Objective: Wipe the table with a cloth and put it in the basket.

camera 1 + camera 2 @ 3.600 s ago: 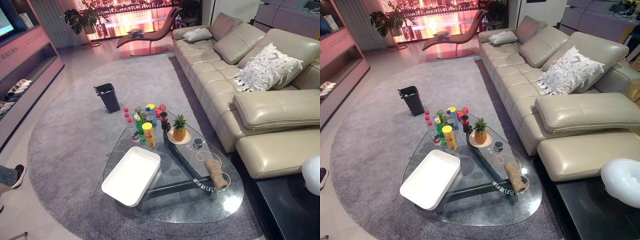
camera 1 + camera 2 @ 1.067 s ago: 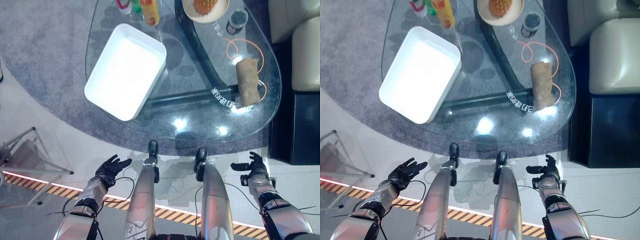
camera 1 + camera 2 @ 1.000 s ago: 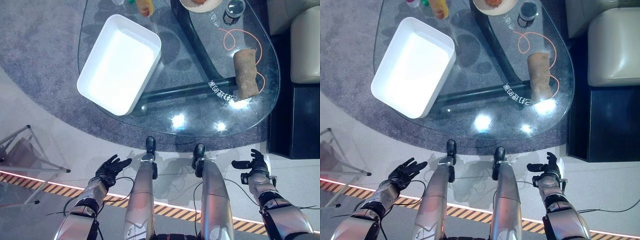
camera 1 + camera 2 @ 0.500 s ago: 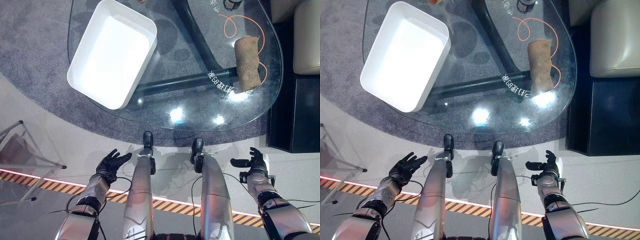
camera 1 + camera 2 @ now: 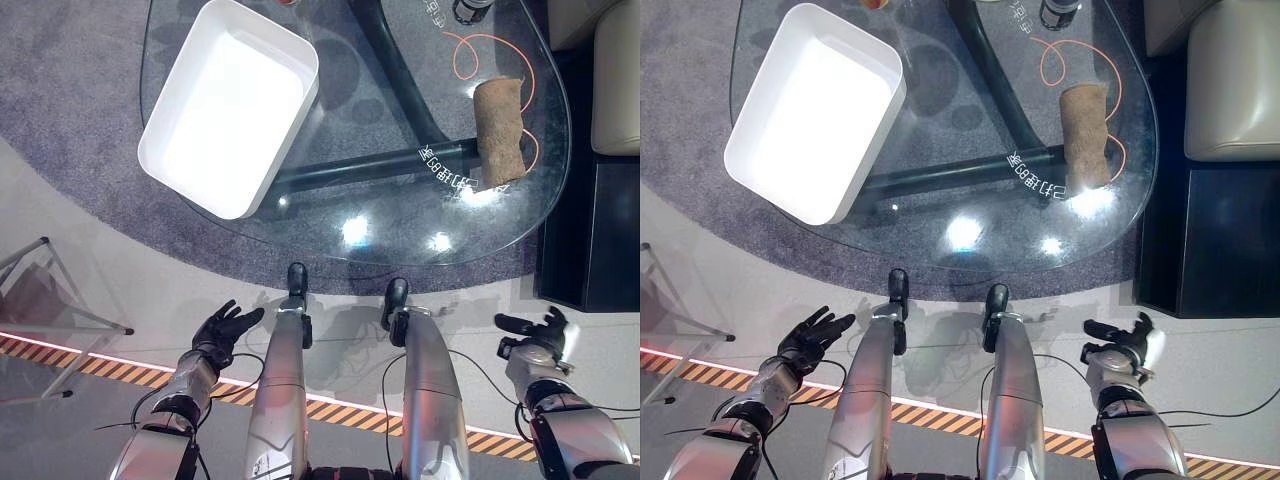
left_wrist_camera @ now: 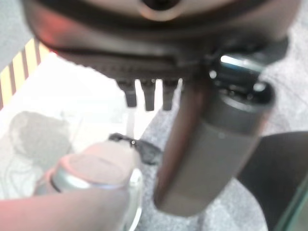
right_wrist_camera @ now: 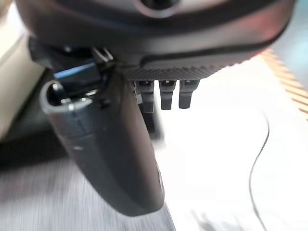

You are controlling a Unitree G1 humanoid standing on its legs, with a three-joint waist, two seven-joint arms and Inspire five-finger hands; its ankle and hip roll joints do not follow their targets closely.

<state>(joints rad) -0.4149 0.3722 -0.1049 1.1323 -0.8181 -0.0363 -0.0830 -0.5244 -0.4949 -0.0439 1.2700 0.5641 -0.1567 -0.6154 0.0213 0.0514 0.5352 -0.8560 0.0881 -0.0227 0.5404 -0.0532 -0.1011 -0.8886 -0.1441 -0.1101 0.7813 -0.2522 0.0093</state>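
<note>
A rolled brown cloth [image 5: 499,118] lies on the right side of the glass table [image 5: 380,215], near its edge. The white rectangular basket [image 5: 225,110], a shallow tub with nothing in it, sits on the table's left side. Both my hands hang low over the floor, well short of the table. My left hand [image 5: 222,330] is at the lower left with its fingers spread, holding nothing. At the lower right my right hand [image 5: 535,335] is likewise open with nothing in it. The wrist views show each thumb [image 6: 211,144] [image 7: 110,144] straight, with nothing held.
An orange cord [image 5: 480,50] loops on the glass beside the cloth, with a small dark jar [image 5: 470,8] behind it. A beige sofa [image 5: 615,70] and dark platform [image 5: 590,230] flank the table's right. Grey rug [image 5: 80,120] lies left; a metal stand [image 5: 40,300] stands at the lower left.
The camera swung down from the room to the table's near edge. In the last half second my right hand has moved outward to the right; the left hand and cloth stayed put.
</note>
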